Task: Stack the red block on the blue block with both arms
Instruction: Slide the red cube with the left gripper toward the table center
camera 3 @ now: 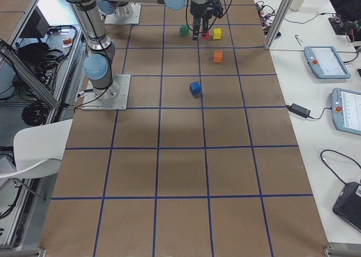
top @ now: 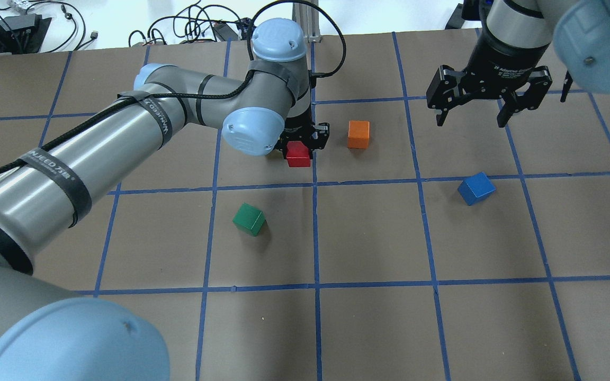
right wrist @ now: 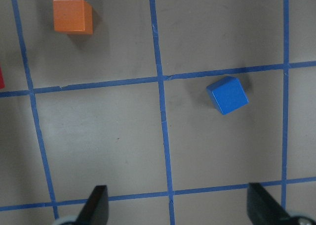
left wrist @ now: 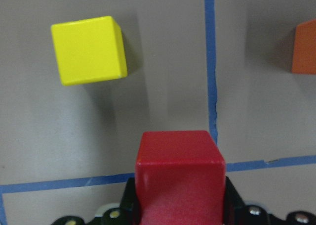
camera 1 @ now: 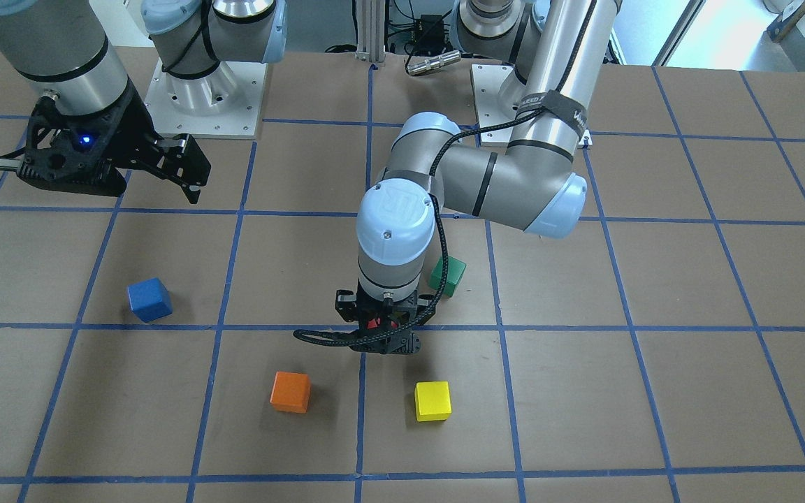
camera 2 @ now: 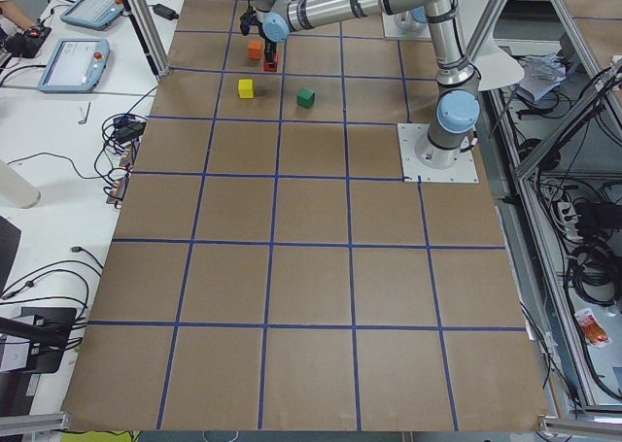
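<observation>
Brown and ruled into squares by blue tape (top: 315,238), the desk (top: 374,238) carries five coloured cubes. At the middle of the overhead view the left claw (top: 299,147) points straight down and is clamped on the red block (left wrist: 180,168). Its wrist camera shows the cube wedged between the two black fingers (left wrist: 230,201), filling the bottom centre of the frame beside a tape crossing. The cube has cleared the desk. Just right of it in the overhead view stands an orange cube (top: 358,134). A yellow cube (left wrist: 89,49) lies at the upper left of the wrist view, and a green cube (top: 249,219) sits below and left of centre overhead. The blue block (top: 476,188) rests alone at the right of the overhead view, turned askew to the grid and well apart from the red one. Above it, at the upper right, the right claw (top: 472,119) hangs empty with its jaws spread wide. The red block looks rigid and light, a matte cube unlikely to slip or crush. Opposite flat faces are the place to pinch it, as the left claw does now. For a hand-over the right claw would likely need the two free faces, and the skewed blue block calls for matching its turn before setting down.
</observation>
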You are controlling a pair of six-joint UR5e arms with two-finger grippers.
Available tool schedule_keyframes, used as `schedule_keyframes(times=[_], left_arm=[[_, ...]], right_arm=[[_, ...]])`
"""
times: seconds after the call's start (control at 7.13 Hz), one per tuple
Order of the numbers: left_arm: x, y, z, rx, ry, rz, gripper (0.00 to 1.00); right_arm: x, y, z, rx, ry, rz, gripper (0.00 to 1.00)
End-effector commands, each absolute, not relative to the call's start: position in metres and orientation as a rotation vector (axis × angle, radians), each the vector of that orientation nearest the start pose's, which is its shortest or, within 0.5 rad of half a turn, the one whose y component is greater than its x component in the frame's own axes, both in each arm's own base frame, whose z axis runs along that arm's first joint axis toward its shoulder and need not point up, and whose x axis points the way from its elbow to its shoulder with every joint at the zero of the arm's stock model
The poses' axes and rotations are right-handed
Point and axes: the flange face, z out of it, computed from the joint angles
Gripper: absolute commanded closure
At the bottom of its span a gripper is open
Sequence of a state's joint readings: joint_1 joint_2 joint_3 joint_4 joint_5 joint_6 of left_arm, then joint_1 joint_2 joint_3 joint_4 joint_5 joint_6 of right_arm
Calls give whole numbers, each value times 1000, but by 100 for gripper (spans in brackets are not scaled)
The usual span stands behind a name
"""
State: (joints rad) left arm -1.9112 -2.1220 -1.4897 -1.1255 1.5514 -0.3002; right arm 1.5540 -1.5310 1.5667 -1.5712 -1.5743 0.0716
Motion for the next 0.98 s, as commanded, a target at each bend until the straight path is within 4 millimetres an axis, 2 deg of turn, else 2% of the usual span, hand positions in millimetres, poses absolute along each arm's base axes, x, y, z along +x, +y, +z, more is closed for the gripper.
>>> schedule_keyframes(times=[0.0, 0.14, 0.28, 0.42, 0.56, 0.7, 0.84], left_arm=[[-365, -585, 211, 47, 3136, 106, 99], [-367, -584, 209, 52, 3135, 110, 18], [-366, -584, 211, 54, 3137, 109, 0], [-366, -580, 216, 54, 3156, 118, 0], [-348, -588, 244, 37, 3191, 97, 0], [-297, -599, 289, 7, 3191, 124, 0], [-233, -604, 327, 101, 3187, 172, 0]], right_arm=[[125, -507, 470, 135, 3142, 58, 0], [125, -507, 469, 137, 3142, 60, 0], [125, -507, 470, 135, 3142, 58, 0], [125, -507, 470, 135, 3141, 58, 0], [125, -507, 470, 140, 3142, 55, 0], [125, -507, 470, 140, 3142, 55, 0], [125, -507, 470, 137, 3142, 53, 0]])
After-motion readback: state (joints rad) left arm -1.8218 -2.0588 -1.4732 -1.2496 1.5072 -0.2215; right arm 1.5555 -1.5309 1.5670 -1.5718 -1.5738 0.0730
